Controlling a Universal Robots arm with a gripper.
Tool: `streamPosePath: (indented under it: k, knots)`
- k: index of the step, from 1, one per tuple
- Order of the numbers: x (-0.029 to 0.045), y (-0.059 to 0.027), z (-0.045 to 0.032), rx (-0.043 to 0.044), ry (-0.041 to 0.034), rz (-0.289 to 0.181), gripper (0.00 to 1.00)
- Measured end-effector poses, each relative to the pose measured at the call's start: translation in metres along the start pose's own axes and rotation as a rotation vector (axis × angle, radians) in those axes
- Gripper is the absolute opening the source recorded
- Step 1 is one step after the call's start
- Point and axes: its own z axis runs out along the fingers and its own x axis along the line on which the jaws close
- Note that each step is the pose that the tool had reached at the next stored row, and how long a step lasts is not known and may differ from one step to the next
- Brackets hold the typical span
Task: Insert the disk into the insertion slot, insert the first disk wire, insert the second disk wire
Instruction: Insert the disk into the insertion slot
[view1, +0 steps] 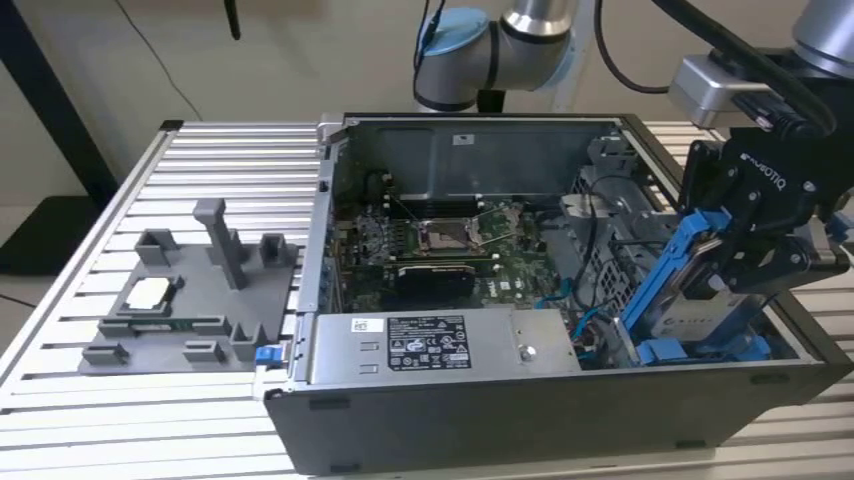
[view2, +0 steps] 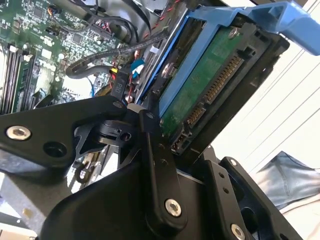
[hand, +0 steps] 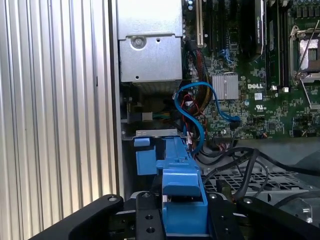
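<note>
My gripper (view1: 731, 262) is shut on the disk (view1: 683, 300), a silver-grey drive in a bright blue carrier. I hold it tilted on edge over the exterior view's right end of the open computer case. Its lower end reaches down to the insertion slot (view1: 663, 351), where blue tabs show beside the perforated metal wall. In the second wrist view the disk's green underside (view2: 210, 85) and connector sit between my black fingers (view2: 150, 131). In the first wrist view the blue carrier (hand: 181, 187) points at the grey bay (hand: 156, 134). A looped blue wire (hand: 194, 116) lies next to the bay.
The motherboard with its square processor socket (view1: 445, 235) fills the case's middle, and the power supply (view1: 441, 342) lies along the front. Black cables (hand: 240, 165) cross the perforated wall. A grey fixture (view1: 187, 300) with a white-topped module (view1: 150, 292) sits on the ribbed table (view1: 200, 150) at the exterior view's left.
</note>
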Motion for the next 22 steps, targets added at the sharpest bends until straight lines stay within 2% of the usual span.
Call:
streamPosePath:
  k: [13, 14, 15, 16, 17, 21, 22]
  knots:
    - [-0.0001, 0.0, 0.0003, -0.0001, -0.0005, 0.0, 0.33]
    - [0.0, 0.0, 0.0003, -0.0001, -0.0001, 0.0, 0.35]
    - [0.0, 0.0, 0.0003, 0.0, -0.0001, 0.0, 0.4]
    - [0.0, 0.0, 0.0004, 0.0, -0.0002, 0.0, 0.4]
    - [0.0, 0.0, 0.0003, 0.0, -0.0001, 0.0, 0.53]
    - [-0.0008, 0.0001, -0.0002, 0.0, 0.0001, 0.001, 0.53]
    - [-0.0009, 0.0003, -0.0033, 0.0, -0.0002, 0.001, 0.53]
